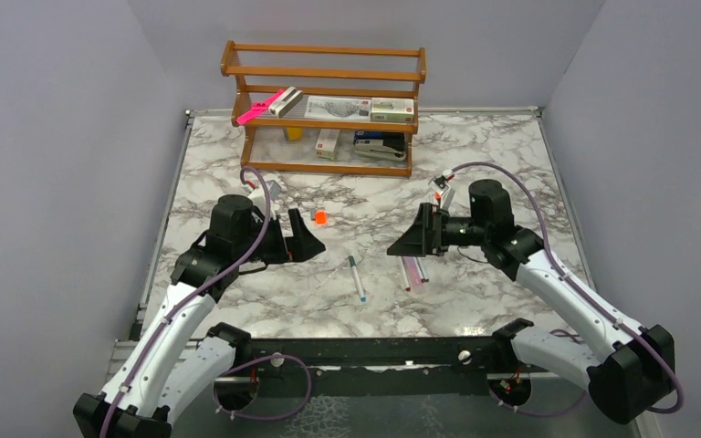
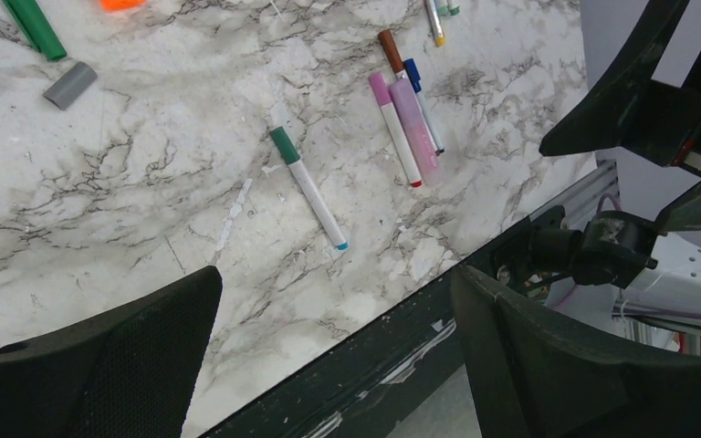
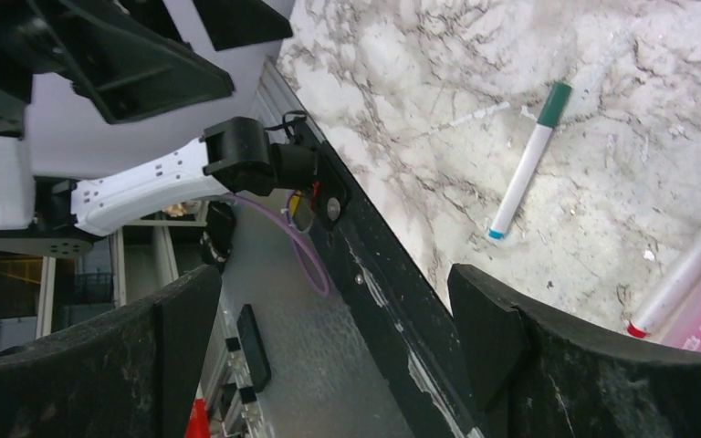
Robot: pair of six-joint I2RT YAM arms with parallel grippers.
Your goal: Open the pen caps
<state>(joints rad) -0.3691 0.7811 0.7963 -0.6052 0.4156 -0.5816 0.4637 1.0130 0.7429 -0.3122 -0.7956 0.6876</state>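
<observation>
A white marker with a green pen cap (image 1: 356,276) (image 2: 308,187) (image 3: 525,172) lies alone on the marble table between the two arms. Several markers with pink, blue and brown caps (image 2: 406,119) lie side by side just below my right gripper (image 1: 400,239), at the right edge of the right wrist view as pink barrels (image 3: 694,274). A loose orange cap (image 1: 320,217) lies beside my left gripper (image 1: 315,245). A grey cap (image 2: 69,84) and a green marker (image 2: 35,26) lie to the left in the left wrist view. Both grippers (image 2: 336,283) (image 3: 333,283) hang open and empty above the table, facing each other.
A wooden shelf (image 1: 324,73) with small boxes and a long bright-pink item (image 1: 260,108) stands at the back. More pens (image 1: 440,187) lie behind the right arm. The black mounting rail (image 1: 374,351) runs along the table's near edge.
</observation>
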